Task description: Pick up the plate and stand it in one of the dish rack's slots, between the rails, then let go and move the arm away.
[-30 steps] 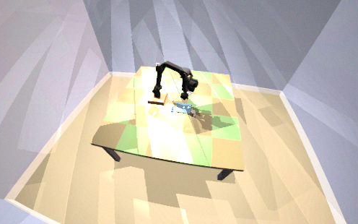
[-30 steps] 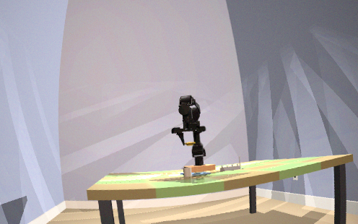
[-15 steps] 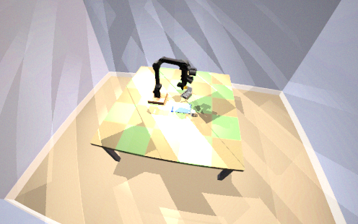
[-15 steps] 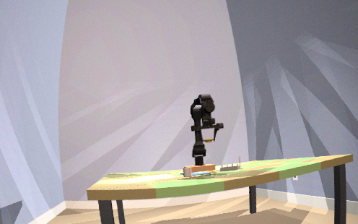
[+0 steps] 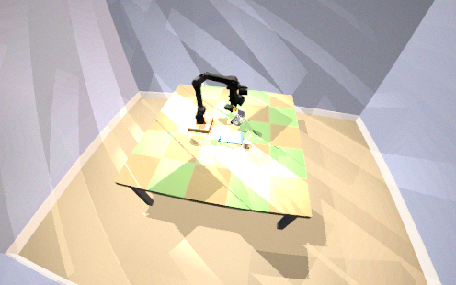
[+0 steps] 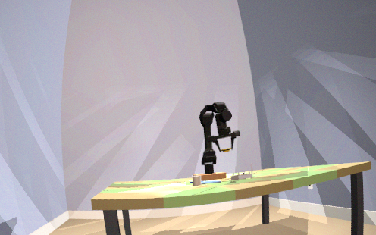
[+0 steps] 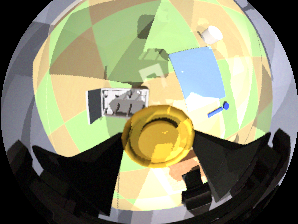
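My gripper point(image 5: 233, 108) point(image 6: 226, 148) point(image 7: 157, 136) is shut on a yellow plate point(image 7: 158, 135) point(image 6: 226, 150) point(image 5: 234, 109) and holds it high above the table. In the wrist view the plate's round face fills the space between the dark fingers. The grey dish rack point(image 7: 121, 102) point(image 5: 237, 119) point(image 6: 242, 175) stands on the table below and a little to one side of the plate. Its thin rails show in the exterior view.
A blue mat point(image 7: 197, 74) point(image 5: 231, 138) lies on the patterned table point(image 5: 214, 184) point(image 6: 207, 193) near the rack. A small cup point(image 6: 196, 180) point(image 5: 246, 146) stands by the mat. A blue utensil point(image 7: 217, 110) lies beside the mat. The arm's base sits on a wooden block point(image 5: 201, 128) point(image 6: 212, 176).
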